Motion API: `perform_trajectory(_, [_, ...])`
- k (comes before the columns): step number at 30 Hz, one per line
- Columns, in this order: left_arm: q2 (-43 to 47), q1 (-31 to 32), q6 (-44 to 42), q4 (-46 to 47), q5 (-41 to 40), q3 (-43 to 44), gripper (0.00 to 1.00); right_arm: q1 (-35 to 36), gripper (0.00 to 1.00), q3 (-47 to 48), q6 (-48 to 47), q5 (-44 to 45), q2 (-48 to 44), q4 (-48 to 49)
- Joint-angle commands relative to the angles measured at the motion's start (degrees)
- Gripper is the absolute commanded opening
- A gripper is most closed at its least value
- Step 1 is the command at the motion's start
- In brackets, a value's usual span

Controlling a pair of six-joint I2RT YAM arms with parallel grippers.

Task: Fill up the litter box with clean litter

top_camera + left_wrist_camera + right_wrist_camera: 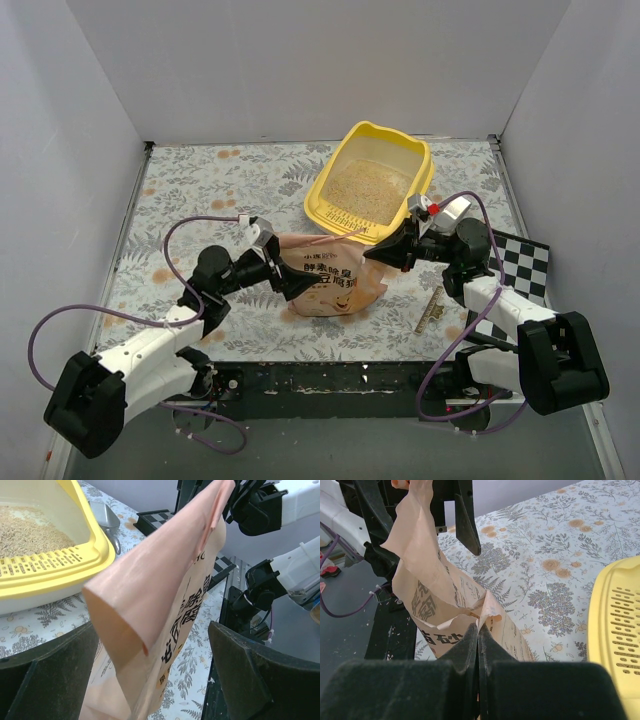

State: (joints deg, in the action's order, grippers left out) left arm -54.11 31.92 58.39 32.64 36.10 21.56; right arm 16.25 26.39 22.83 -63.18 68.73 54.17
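There is one big yellow plastic litter box [352, 223] at the back, just right of centre, with one flat heap of pale beige sandy clean litter [365, 188] inside. One peach-pink crinkled bag [325, 288] is in the middle. One grey metal scoop [106, 521] lies by the box. There are two black grippers: the left gripper [298, 282] and the right gripper [374, 253]. Near right lie one black-and-white checkered card [528, 262] and one thin brown strip [430, 308]. There are two purple cables [190, 222].

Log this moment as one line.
left gripper open around bag | right gripper shut on bag | clean litter in litter box

Yellow litter box [345, 221]; beige clean litter [366, 186]; peach-pink bag [326, 287].
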Motion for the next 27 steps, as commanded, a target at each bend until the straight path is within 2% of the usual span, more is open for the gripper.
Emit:
perform_trajectory(1, [-1.52,-0.72,0.93,4.62,3.36,2.61,0.87,0.27,0.01,1.03,-0.07,0.33,-0.7,6.74])
perform_trajectory(4, [-3.19,-0.98,1.64,6.37,5.03,2.61,0.82,0.27,0.01,0.94,-0.07,0.42,-0.61,6.47])
perform_trajectory(6, [-4.68,-1.16,2.08,7.34,6.52,2.78,0.73,0.36,0.01,0.77,-0.24,0.42,-0.88,6.21])
perform_trajectory(8, [-6.09,-1.25,2.43,7.96,8.28,3.22,0.6,0.27,0.01,0.68,-0.77,0.69,-1.31,5.33])
perform_trajectory(10, [-7.41,-1.42,2.78,8.49,9.51,3.66,0.4,0.27,0.01,0.59,-1.29,0.86,-1.49,4.72])
perform_trajectory(12, [-7.86,-1.77,2.61,8.49,9.52,3.92,0.15,0.27,0.01,0.59,-1.47,0.86,-1.67,4.28])
perform_trajectory(14, [-7.68,-2.13,2.26,8.06,9.43,4.36,0.0,0.27,0.01,0.5,-1.65,0.78,-2.02,4.1])
perform_trajectory(20, [-3.91,-3.44,-0.29,-2.74,9.17,10.33,0.0,0.27,0.01,-0.02,-1.22,2.09,-3.86,-0.2])
perform_trajectory(24, [-0.57,-4.15,-1.35,-14.34,8.12,14.9,0.0,0.19,0.01,0.5,3.97,3.15,-4.74,-5.2])
perform_trajectory(27, [3.91,-5.2,-2.23,-18.48,7.15,14.65,0.0,0.36,0.01,-1.25,9.23,3.23,-7.11,-4.26])
